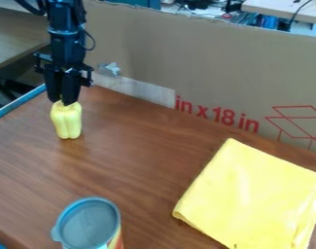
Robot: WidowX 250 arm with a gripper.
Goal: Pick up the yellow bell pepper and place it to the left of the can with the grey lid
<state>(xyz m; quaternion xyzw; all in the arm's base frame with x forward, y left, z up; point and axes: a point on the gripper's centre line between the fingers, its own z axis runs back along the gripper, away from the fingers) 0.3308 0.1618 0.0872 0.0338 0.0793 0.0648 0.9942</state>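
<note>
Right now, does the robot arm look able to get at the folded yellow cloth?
Probably yes: the folded yellow cloth has nothing on top, and the lidded can stands beside it. The claw, though, is at the yellow pepper's top.

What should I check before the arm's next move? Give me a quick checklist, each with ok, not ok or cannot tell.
1. Gripper at the top of the yellow toy pepper: ok.
2. Secure hold on the pepper: cannot tell.
3. Pepper raised off the table: cannot tell.
4. Lidded container upright and apart from the pepper: ok.
5. Yellow cloth apart from pepper and container: ok.
6. Gap between gripper and cardboard wall: cannot tell.
</note>
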